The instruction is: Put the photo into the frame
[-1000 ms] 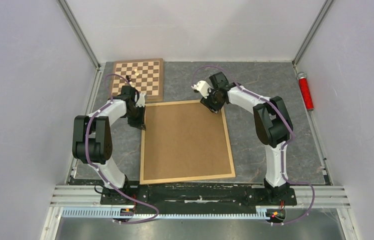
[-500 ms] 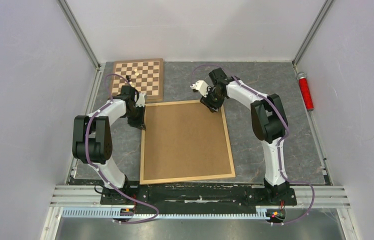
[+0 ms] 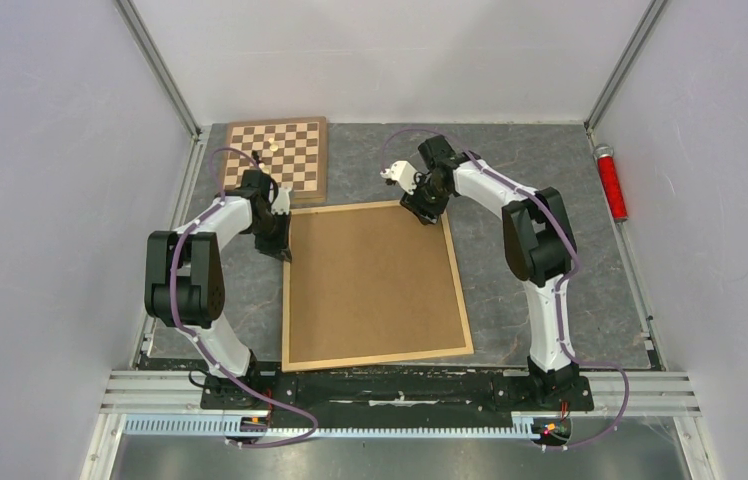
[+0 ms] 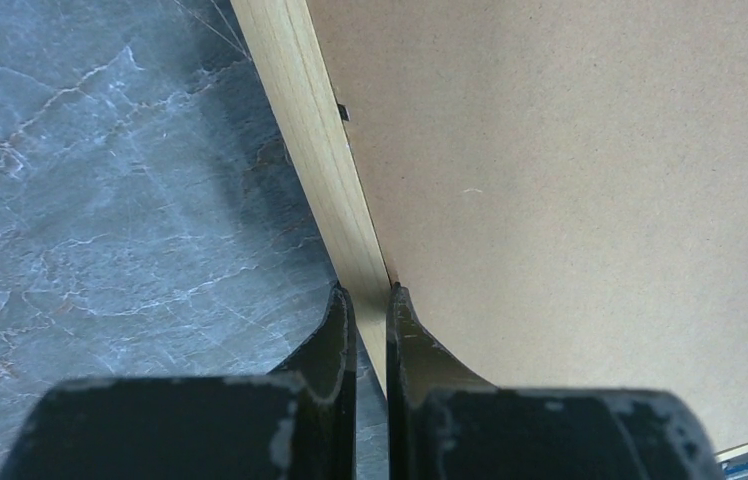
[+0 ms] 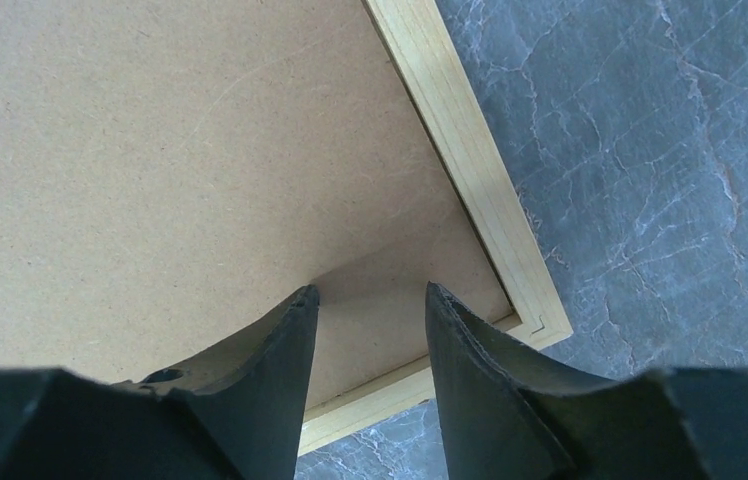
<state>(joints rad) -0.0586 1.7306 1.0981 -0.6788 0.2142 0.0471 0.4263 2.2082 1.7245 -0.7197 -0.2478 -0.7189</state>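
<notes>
While the frame (image 4: 302,100) lies flat at mid-counter (image 3: 540,150) with its brown backing board (image 3: 375,285) facing up, both arms reach out to its far end.

- Left arm: elbow folded high outside the frame's left rail, forearm angled in. Left claw (image 3: 283,250) points down at that rail, a little short of the far-left corner. Its fingers (image 4: 335,330) are clenched to a thin slit, and the pale wood of the rail runs into it.
- Right arm: elbow raised beyond the frame's right rail, wrist bent back over the far-right corner. Right claw (image 3: 430,213) is released, its fingers (image 5: 285,345) spread over the backing board just inside that corner, with board and rail between them.
- Around: a chessboard (image 3: 295,150) sits just past the frame's far-left corner, a small pale piece (image 3: 272,147) on it. A red cylinder (image 3: 609,183) lies well right of the frame, against the wall.
- Since a second ago: the right elbow has swung in and the right claw has turned slightly. The frame's near edge has slid slightly right. The left arm is unchanged.
</notes>
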